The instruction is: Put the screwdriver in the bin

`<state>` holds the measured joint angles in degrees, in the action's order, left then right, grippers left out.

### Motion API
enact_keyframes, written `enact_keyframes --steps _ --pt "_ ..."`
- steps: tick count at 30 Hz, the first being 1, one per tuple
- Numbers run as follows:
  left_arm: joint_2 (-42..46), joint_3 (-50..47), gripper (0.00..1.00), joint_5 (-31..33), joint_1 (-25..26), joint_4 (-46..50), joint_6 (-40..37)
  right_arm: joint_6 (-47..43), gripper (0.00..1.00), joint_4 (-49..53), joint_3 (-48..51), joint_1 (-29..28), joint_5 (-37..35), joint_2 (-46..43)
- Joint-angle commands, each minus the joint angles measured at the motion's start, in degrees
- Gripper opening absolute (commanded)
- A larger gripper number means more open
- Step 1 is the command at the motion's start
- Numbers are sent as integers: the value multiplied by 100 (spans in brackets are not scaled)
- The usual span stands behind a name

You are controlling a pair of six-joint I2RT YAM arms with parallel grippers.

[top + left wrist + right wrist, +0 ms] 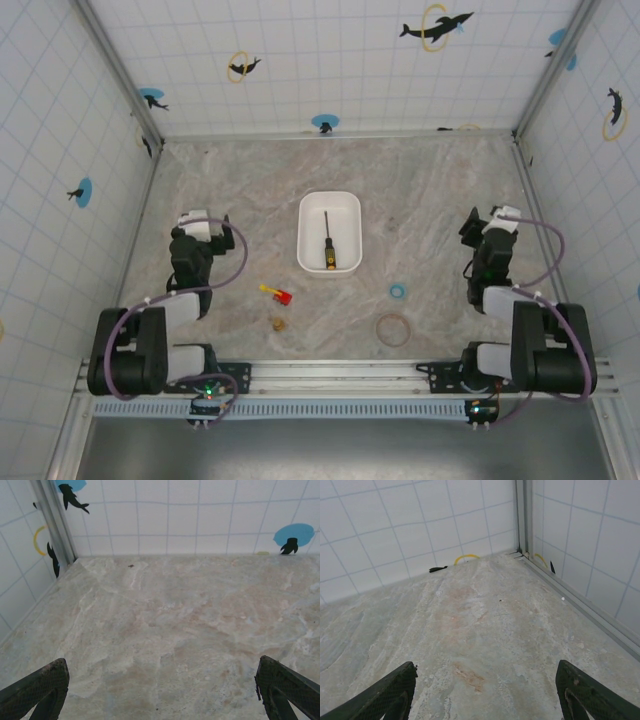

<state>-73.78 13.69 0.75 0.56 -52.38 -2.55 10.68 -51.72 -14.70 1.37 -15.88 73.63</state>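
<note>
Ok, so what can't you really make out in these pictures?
Screwdriver tip, top view: too small to tell its type where it lies in the bin.
Small brownish piece, top view: too small to identify.
Left pincer, left wrist view: open, fingers cut off by the bottom edge.
Right pincer, right wrist view: open, fingers cut off likewise.

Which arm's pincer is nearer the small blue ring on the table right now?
Right. The right pincer sits a little farther back and right of the blue ring; the left pincer is far left, beyond the bin.
</note>
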Motion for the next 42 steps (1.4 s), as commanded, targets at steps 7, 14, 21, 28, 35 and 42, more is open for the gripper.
enact_keyframes --steps 7,14,21,28,35,42 --pt "-405 49 97 -295 -89 -768 -7 -420 75 -1160 -97 -290 -449 1127" --pt "-850 -96 97 -335 -87 -1467 -82 -570 78 -685 -275 -444 -561 1071" --pt "-1310 59 97 -340 -103 -1613 -96 -567 89 -637 -289 -443 -556 1055" --pt "-1269 89 97 -338 -86 -1486 -98 -566 99 -645 -284 -444 -556 1057" --pt "-1269 85 97 -337 -87 -1488 -105 -565 99 -641 -288 -444 -549 1053" --pt "-1275 82 98 -330 -90 -1490 -106 -576 99 -655 -280 -460 -579 1054"
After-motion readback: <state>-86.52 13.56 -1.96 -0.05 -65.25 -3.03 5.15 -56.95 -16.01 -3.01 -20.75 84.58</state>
